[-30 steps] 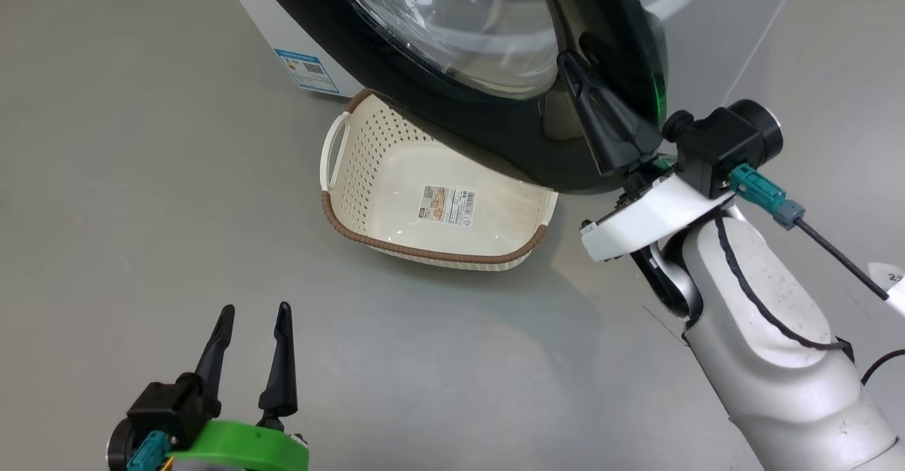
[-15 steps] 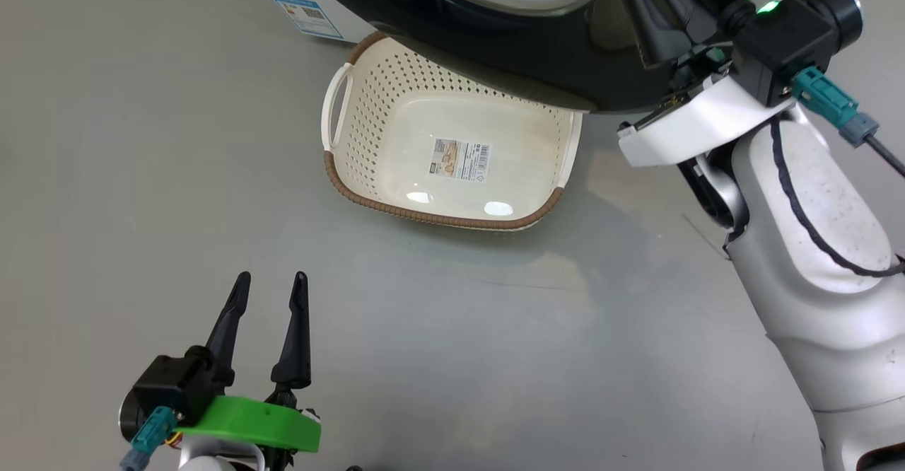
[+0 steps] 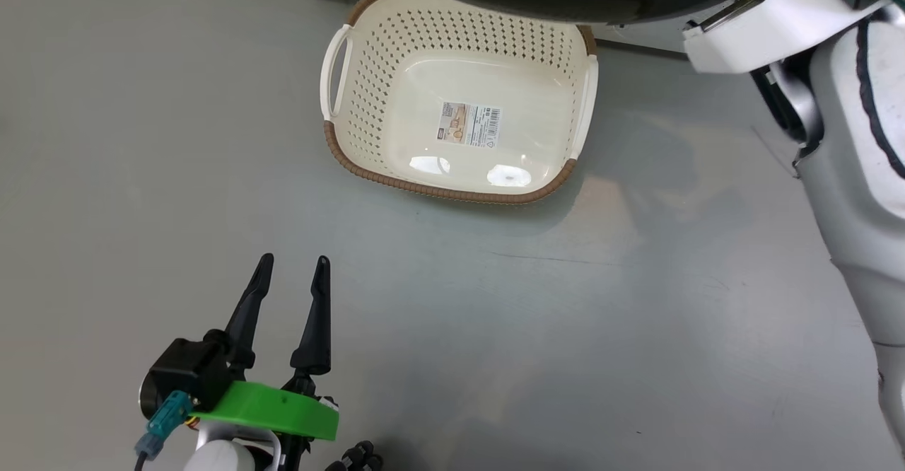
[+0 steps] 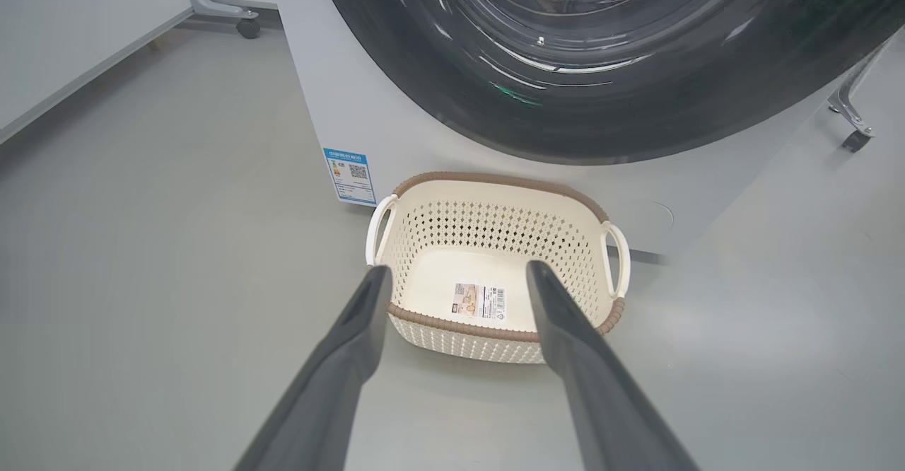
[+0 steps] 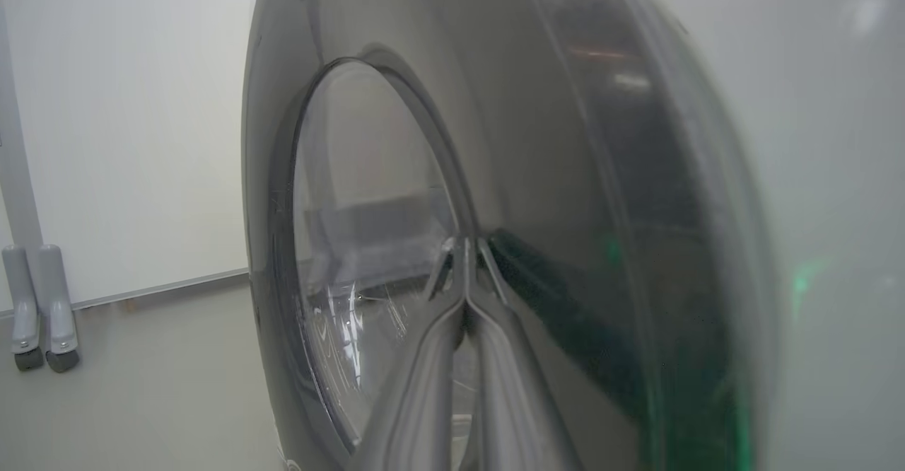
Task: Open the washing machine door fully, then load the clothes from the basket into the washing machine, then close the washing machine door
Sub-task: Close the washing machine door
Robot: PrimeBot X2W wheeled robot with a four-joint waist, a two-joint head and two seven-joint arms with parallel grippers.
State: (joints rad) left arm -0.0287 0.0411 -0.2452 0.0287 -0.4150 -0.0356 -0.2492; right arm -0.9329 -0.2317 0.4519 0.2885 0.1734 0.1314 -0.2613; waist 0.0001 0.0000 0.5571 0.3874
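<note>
Hovering short of the basket (image 3: 445, 192), the left gripper (image 3: 293, 259) idles, fingers apart. Over the basket's far rim hangs the door (image 5: 551, 174); the right gripper (image 5: 466, 252), fingers pinched together, touches it tips-only and may skid off, leaving it unlatched.

1. The basket (image 3: 368, 96) is coloured cream-white, pierced with diamond-shaped holes and edged by a brown woven rim.
2. The washing machine (image 4: 396, 124) is finished in white, with a blue-edged sticker (image 4: 349, 176).
3. The washing machine door (image 4: 601, 124) is rimmed in glossy black around clear glass.
4. The left gripper (image 3: 294, 260) is made up of black fingers (image 3: 245, 312) on a green plate (image 3: 272, 409).
</note>
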